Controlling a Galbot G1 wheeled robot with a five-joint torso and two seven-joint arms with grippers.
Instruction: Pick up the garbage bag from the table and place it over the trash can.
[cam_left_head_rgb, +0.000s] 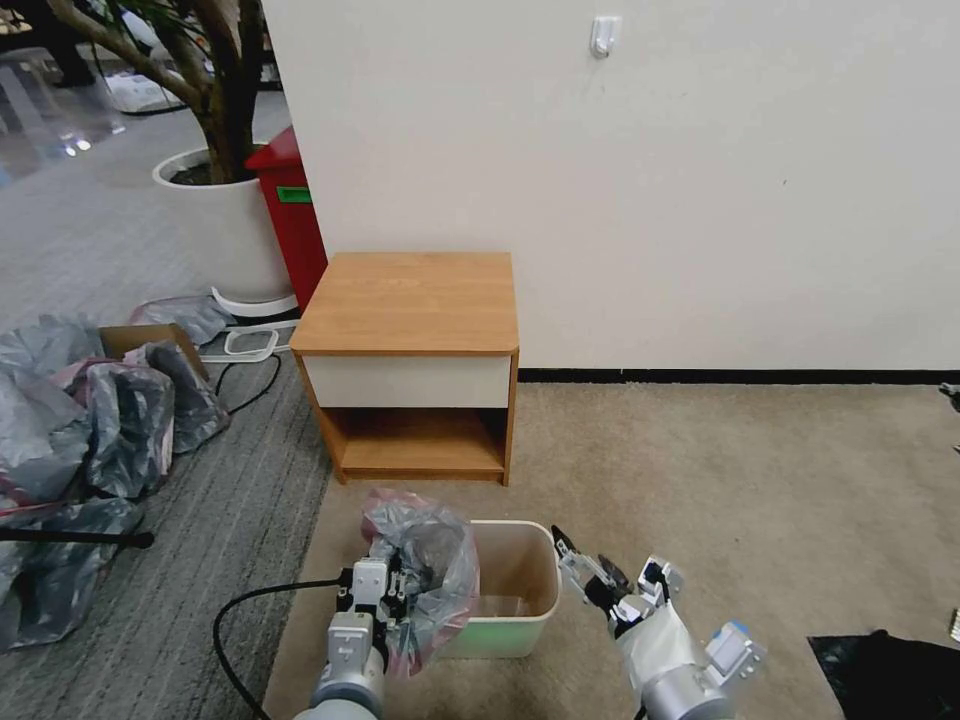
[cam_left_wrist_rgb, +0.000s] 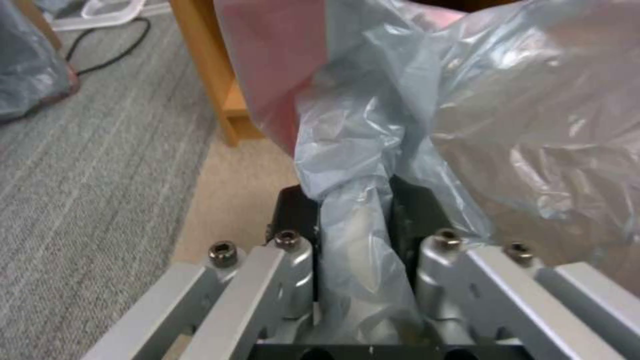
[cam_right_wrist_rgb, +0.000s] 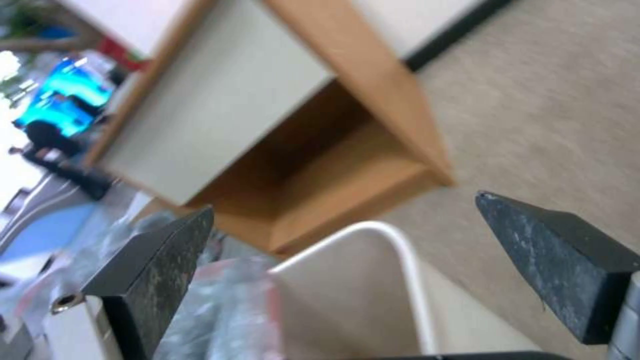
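Plastic of the garbage bag is pinched between the closed fingers of the left gripper, off the counter, beside the trash can. Draping remains. Right gripper fingers are spread wide, empty.

- Left gripper is low in front of the robot, its fingers clamped on plastic film.
- Right gripper sits alongside, its 2 dark fingers spread apart, holding nothing.
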